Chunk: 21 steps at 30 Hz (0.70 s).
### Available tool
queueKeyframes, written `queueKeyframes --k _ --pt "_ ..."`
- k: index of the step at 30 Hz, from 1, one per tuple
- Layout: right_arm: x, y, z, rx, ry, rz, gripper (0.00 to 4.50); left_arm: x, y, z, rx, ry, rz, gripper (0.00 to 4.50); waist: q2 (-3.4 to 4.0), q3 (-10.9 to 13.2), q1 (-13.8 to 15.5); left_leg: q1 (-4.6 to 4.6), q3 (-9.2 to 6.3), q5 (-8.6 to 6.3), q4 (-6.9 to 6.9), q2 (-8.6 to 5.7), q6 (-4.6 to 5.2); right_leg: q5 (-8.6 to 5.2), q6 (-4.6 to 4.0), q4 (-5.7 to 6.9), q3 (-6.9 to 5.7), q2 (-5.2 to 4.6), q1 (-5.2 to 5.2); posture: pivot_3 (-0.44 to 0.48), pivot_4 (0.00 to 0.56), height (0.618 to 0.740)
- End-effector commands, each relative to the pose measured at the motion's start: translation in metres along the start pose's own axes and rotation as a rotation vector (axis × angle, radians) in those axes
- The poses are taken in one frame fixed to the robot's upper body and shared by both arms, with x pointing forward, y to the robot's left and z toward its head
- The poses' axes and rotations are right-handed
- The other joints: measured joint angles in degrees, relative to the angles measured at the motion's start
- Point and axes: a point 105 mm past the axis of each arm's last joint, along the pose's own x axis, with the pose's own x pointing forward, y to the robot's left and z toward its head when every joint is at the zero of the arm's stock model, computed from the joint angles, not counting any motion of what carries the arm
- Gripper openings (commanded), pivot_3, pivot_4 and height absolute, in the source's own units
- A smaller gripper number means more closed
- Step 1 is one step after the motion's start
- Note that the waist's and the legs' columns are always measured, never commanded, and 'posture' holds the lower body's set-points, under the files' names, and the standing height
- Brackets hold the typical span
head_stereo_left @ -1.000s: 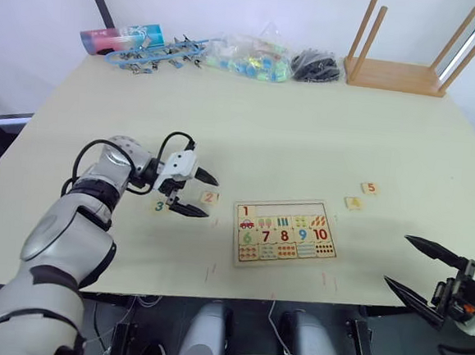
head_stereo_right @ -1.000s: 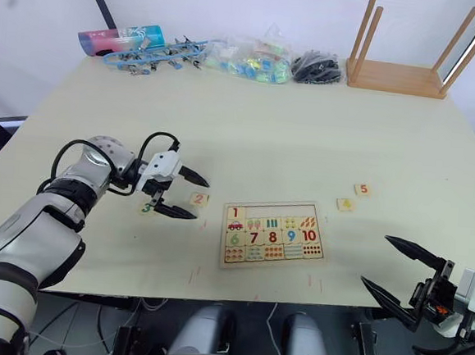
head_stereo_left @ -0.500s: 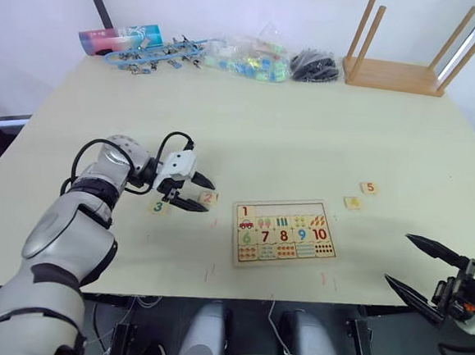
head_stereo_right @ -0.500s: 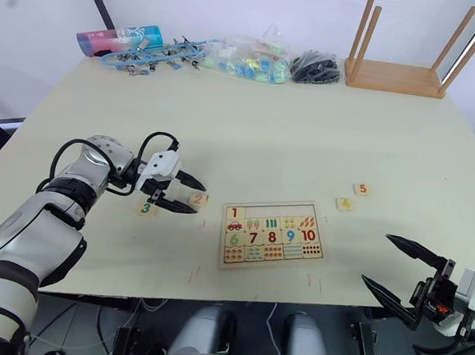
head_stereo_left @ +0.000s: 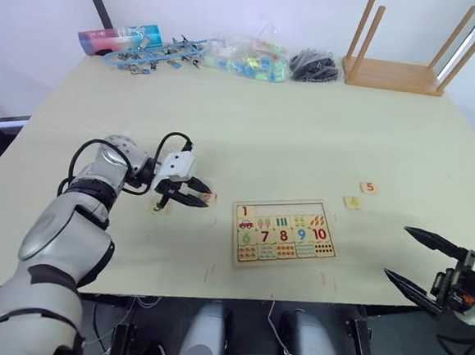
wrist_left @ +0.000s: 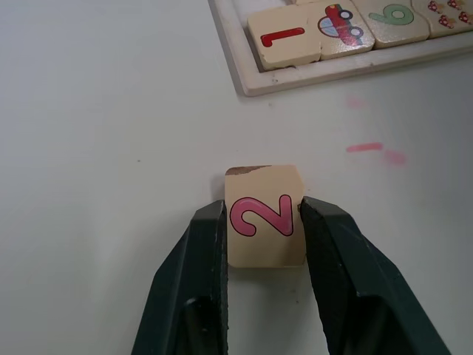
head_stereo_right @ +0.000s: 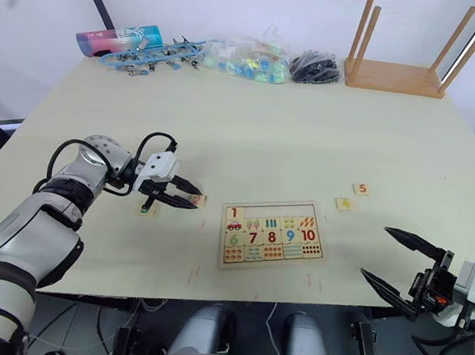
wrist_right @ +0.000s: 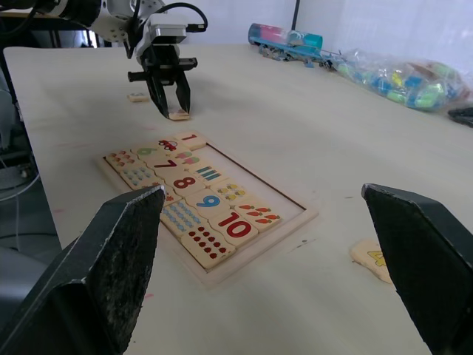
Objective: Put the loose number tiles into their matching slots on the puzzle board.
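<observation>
Left fingers (wrist_left: 262,222) now astride tile 2 (wrist_left: 264,216)

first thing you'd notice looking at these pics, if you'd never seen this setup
The left gripper stands out first: its two black fingers sit on either side of the tile printed with a pink 2, lying on the table just left of the puzzle board. On the board, tile 1 already sits in the top row, the other slots in that row bare. Across the far edge lie a bag of colourful pieces and an upturned wooden stool.
</observation>
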Motion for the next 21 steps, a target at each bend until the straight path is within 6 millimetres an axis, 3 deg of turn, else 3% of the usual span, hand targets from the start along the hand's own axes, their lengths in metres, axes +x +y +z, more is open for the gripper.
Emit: queueKeyframes --k 1,10,21 --pt "0.0 -0.001 0.003 -0.02 -0.009 0.009 4.5 -0.014 0.006 0.02 -0.017 -0.106 0.03 0.97 0.0 0.0 0.0 -0.01 -0.01 0.0 0.0 0.0 0.0 0.0 0.0 0.0 0.0 -0.01 0.0 0.0 0.15 0.737" --pt "0.004 -0.004 -0.001 -0.012 -0.025 0.02 4.5 -0.03 -0.005 0.06 -0.02 -0.207 -0.018 0.97 0.03 0.0 0.0 -0.01 -0.01 0.0 0.02 0.0 0.0 0.0 0.01 0.03 0.0 -0.01 0.0 0.0 0.15 0.737" --pt "0.011 -0.005 -0.002 -0.012 -0.044 0.028 4.5 -0.012 -0.02 0.09 -0.048 -0.109 0.123 0.97 0.1 0.1 0.1 0.01 -0.01 0.02 0.03 0.01 -0.01 0.0 0.01 0.06 0.02 -0.01 0.01 0.0 0.15 0.737"
